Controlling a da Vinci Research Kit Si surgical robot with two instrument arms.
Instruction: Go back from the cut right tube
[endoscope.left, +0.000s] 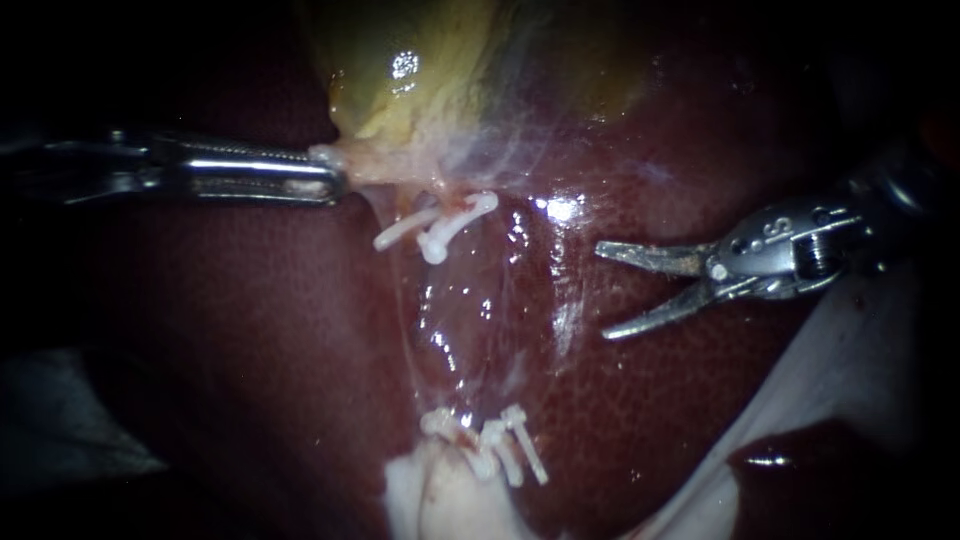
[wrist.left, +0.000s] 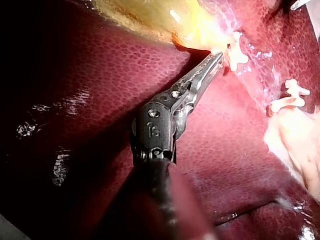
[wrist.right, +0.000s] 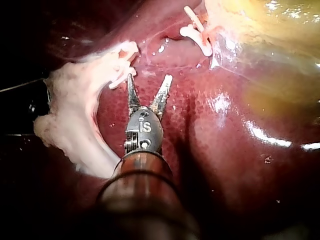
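Since the right instrument's pincer (endoscope.left: 605, 291) already hangs off to the right of the cut right tube (endoscope.left: 468, 210), spread wide and holding nothing, the retreat looks largely done; what is left, I judge, is drawing it farther right. The tube lies parted in mid-scene over the liver (endoscope.left: 250, 350), its far and near stumps each bearing white clips (endoscope.left: 515, 445), with glistening film between. The left instrument's pincer (endoscope.left: 335, 178) is closed on the gallbladder's (endoscope.left: 400, 80) pale near edge.

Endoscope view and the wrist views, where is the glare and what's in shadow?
Endoscope view: glare on the gallbladder and liver, edges dark. Left wrist view: glints on shadowed liver beside the left instrument. Right wrist view: bright streak on liver.
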